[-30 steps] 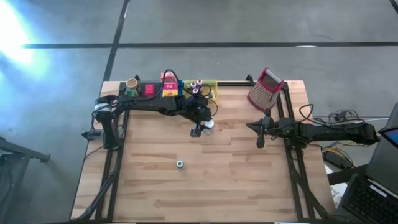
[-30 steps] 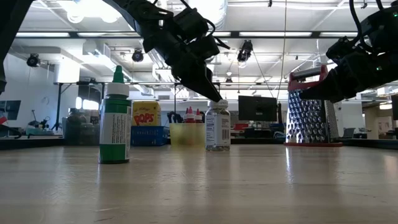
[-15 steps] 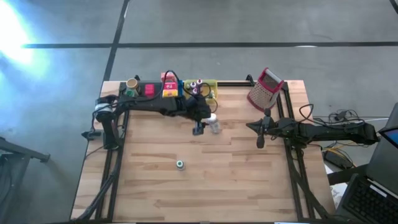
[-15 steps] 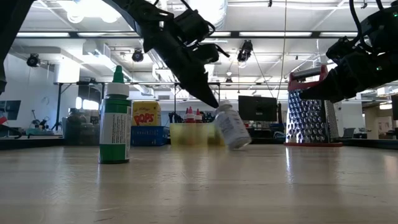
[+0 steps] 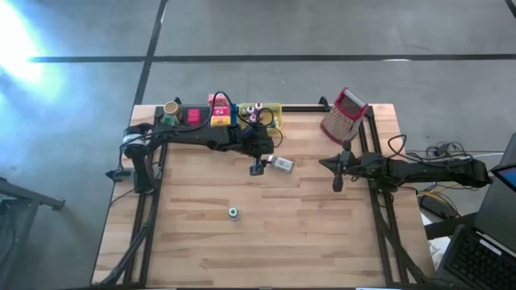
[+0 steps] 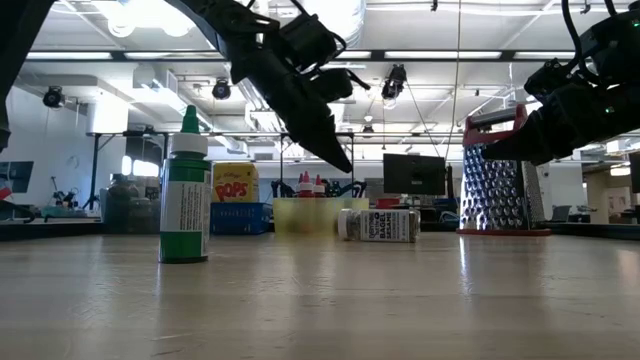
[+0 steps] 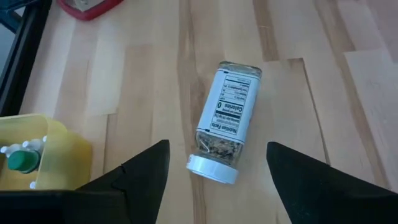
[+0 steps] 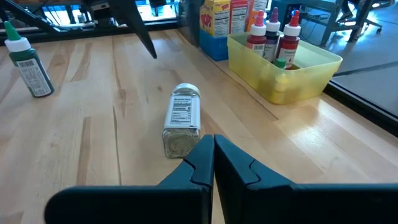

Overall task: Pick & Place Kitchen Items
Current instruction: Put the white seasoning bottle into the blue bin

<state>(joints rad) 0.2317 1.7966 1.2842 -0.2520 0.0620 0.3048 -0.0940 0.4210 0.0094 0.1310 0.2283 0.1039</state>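
While I watch from the remote station, the spice jar [image 5: 282, 163] lies on its side on the wooden table [image 5: 322, 234], clear of both arms. Its white cap points toward the left gripper [image 5: 257, 167], which hangs just beside it with jaws apart and nothing between them. From the left wrist camera I see the jar [image 7: 225, 123] flat on the boards between the two fingers [image 7: 140, 175], untouched. A green-capped bottle [image 5: 233, 213] stands upright nearer the table's middle, well apart from the jar. Along the far edge I note the yellow tray [image 5: 274, 118] holding small bottles, and a blue tray [image 5: 219, 121] with a yellow box. A metal grater [image 5: 343, 113] stands at the far right corner. I find the right gripper [image 5: 337, 182] waiting near the right edge, jaws together and empty.
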